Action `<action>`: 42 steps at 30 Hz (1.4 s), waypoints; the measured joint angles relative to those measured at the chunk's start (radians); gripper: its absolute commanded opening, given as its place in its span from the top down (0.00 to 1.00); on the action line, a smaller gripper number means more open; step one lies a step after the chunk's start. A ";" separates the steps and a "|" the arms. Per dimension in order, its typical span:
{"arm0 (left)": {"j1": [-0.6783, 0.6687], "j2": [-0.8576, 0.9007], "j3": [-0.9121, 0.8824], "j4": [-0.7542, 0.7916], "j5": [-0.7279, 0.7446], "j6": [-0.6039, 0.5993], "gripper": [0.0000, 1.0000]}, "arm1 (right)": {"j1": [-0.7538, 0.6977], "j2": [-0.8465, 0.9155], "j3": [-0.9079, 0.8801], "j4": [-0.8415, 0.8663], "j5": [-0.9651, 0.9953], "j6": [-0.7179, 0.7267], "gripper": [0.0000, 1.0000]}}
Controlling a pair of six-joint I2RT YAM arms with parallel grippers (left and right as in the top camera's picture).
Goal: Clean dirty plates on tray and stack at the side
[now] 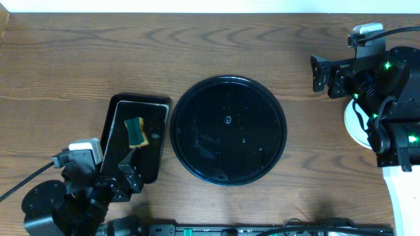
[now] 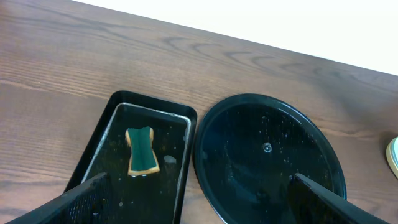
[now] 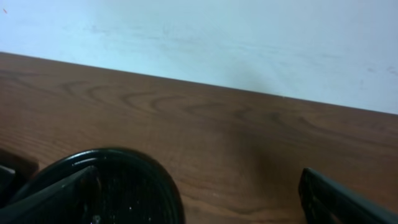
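A dark, wood-grained surface [image 1: 79, 59] runs up to a pale wall [image 3: 217, 43] at 12 o'clock. At its centre lies the round black tray [image 1: 228, 157], glossy and beaded with droplets, with nothing on it. Just beside it at 9 o'clock is a small tray [image 1: 141, 98], black and rectangular, with a green-and-yellow sponge [image 1: 136, 132] lying inside.

The plates [image 1: 349, 124] sit off the tray at its 3 o'clock, near the edge of the surface. The right arm [image 1: 394, 98] hides most of them, so only a pale curved edge shows. How many there are, and whether they are stacked, cannot be made out. The left wrist view catches just a sliver of a pale rim, cut off at the frame's edge.

The left hand [image 2: 200, 180] hangs at the tray's 7 o'clock, over the near end of the small tray, with its fingers [image 2: 87, 199] spread wide and nothing between them. The right hand [image 3: 199, 172] is also spread wide and empty, with bare wood showing between its dark, blurred fingers. Its arm is cut off at the frame's right edge. Small green lights [image 1: 387, 65] glow on it.
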 measured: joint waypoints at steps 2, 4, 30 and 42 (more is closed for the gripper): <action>0.000 0.000 0.000 0.000 0.000 0.000 0.11 | 0.000 0.000 0.000 -0.008 0.000 0.000 0.01; 0.000 0.000 0.000 0.000 0.000 0.000 0.11 | 0.000 0.000 0.000 -0.011 0.000 0.000 0.01; 0.000 0.000 0.000 -0.005 0.000 0.000 0.11 | 0.000 0.000 0.000 -0.120 0.000 -0.004 0.01; -0.041 0.000 0.000 -0.044 0.134 0.059 0.11 | 0.000 0.000 0.000 -0.121 0.000 -0.003 0.01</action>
